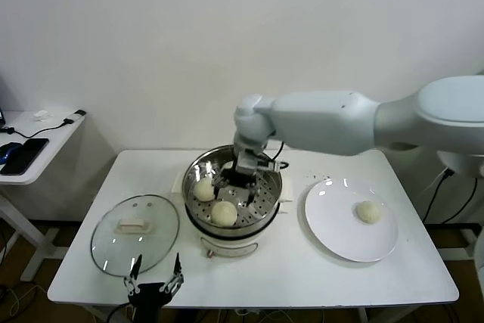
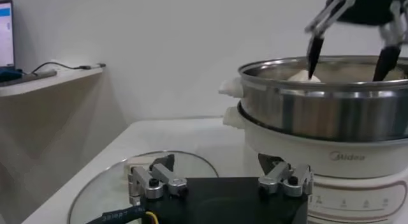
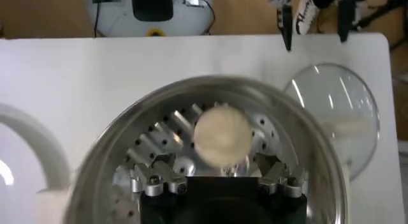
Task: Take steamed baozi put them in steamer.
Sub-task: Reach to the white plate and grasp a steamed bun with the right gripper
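The steamer (image 1: 233, 198) stands at the table's centre, and its cream base carries the word "Midea" (image 2: 347, 156) in grey lettering, readable from the left wrist view. On its perforated tray lie two steamed baozi, one (image 1: 204, 189) at about nine o'clock in the pot and one (image 1: 224, 212) at six o'clock. A third bun (image 3: 221, 134) shows in the right wrist view, blurred, between the spread fingers of the right gripper (image 1: 240, 179), which reaches into the pot at twelve o'clock; whether the pads touch it cannot be told. The fourth bun (image 1: 369, 212) sits alone on the white plate (image 1: 333, 232) at three o'clock from the steamer. At nine o'clock lies the glass lid (image 1: 113, 251) (handle up). The left gripper (image 1: 155, 277) hangs parked at the table's near edge, at seven o'clock, fingers spread apart
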Robot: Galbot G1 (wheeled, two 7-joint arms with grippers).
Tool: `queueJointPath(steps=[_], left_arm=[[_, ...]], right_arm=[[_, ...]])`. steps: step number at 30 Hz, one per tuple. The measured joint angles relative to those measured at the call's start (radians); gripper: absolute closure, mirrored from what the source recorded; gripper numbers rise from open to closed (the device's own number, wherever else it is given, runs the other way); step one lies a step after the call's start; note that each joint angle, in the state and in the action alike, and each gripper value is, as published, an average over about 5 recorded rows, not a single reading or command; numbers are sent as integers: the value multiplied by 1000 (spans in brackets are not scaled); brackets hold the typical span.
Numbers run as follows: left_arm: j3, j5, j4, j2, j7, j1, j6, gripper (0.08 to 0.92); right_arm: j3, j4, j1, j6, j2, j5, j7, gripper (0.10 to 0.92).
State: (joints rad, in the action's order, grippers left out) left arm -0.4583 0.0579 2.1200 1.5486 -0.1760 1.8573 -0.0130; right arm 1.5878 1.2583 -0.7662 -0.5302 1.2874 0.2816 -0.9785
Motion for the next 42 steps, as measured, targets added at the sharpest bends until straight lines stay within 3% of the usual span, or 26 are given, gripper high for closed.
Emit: queueJointPath(steps=[8,15,26,42], left_arm=[[-2,0,-2,0,-1,-7,3,177],[-9,-7,-11,1,1,-20,-1,177],[-22,-7,-25,4,5,-26,-12,177],[-24,4,-50,12,6,-33,-22,177]], right_arm=[[112,7,-146,187,-166,166,-9,203],[188,35,-185,411,-350,220,-10,203],[105,-25,-10,560,-559,132,-33,203],[-147,-174,333,616,-616,-39,-41,203]])
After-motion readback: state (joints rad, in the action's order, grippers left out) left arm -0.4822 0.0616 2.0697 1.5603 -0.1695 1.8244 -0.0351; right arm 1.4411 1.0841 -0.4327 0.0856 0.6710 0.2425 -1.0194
